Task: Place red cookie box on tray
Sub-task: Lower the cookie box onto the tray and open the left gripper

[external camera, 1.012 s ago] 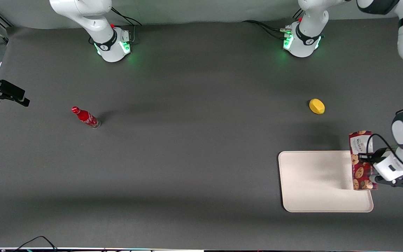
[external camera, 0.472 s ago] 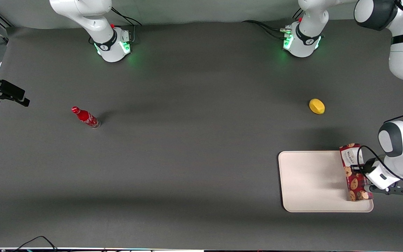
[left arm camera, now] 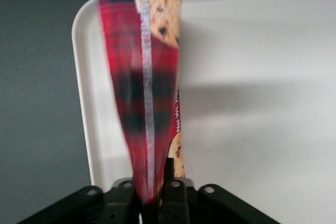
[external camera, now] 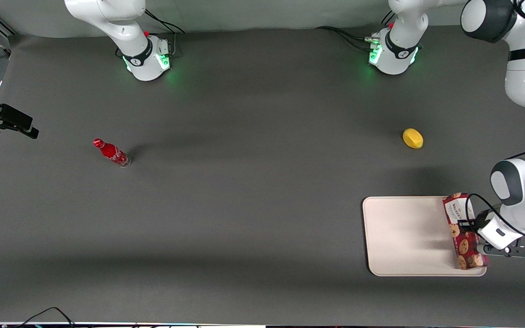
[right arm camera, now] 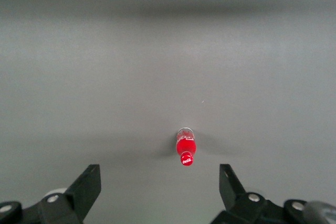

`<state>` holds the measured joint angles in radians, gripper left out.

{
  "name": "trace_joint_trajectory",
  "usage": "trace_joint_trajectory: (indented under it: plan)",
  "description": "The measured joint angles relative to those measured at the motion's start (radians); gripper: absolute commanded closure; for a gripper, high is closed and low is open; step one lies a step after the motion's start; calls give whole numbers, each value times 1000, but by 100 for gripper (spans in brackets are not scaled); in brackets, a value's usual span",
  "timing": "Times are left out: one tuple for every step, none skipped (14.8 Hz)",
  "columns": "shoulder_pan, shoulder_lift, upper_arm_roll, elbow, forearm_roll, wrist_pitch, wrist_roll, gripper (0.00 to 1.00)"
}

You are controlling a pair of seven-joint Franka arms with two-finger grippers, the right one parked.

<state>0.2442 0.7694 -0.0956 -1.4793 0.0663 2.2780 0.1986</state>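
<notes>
Jaws of your gripper (external camera: 471, 228) clamp the red cookie box (external camera: 463, 232) on edge at the tray's (external camera: 404, 237) three-o'clock rim; release now and it could topple onto the bench.

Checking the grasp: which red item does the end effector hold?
The red cookie box, clamped by the end effector over the tray; the red bottle stands alone.

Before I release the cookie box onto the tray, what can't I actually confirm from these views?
- Whether the red cookie box touches the tray: front view looks down, and the wrist view's box hides its own underside.
- The hand: its fingertips are partly hidden by the box in the left wrist view, though it is shut on the box.
- The box's print in the left wrist view: blurred.
</notes>
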Motion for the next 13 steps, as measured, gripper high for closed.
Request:
trace_joint_trajectory:
  plan:
    - [0, 1, 0, 0, 0, 5, 0, 0]
    - [0, 1, 0, 0, 0, 8, 0, 0]
    - [0, 1, 0, 1, 0, 9, 0, 0]
    - [0, 1, 0, 1, 0, 10, 0, 0]
    - [0, 1, 0, 1, 0, 10, 0, 0]
    - [0, 1, 0, 1, 0, 10, 0, 0]
    - [0, 1, 0, 1, 0, 11, 0, 0]
    - [0, 1, 0, 1, 0, 11, 0, 0]
    - [0, 1, 0, 2, 0, 11, 0, 0]
    - [0, 1, 0, 5, 0, 9, 0, 0]
    - [0, 1, 0, 11, 0, 0, 0, 0]
    - [0, -2, 0, 18, 0, -22, 0, 0]
    - [0, -8, 0, 27, 0, -55, 0, 0]
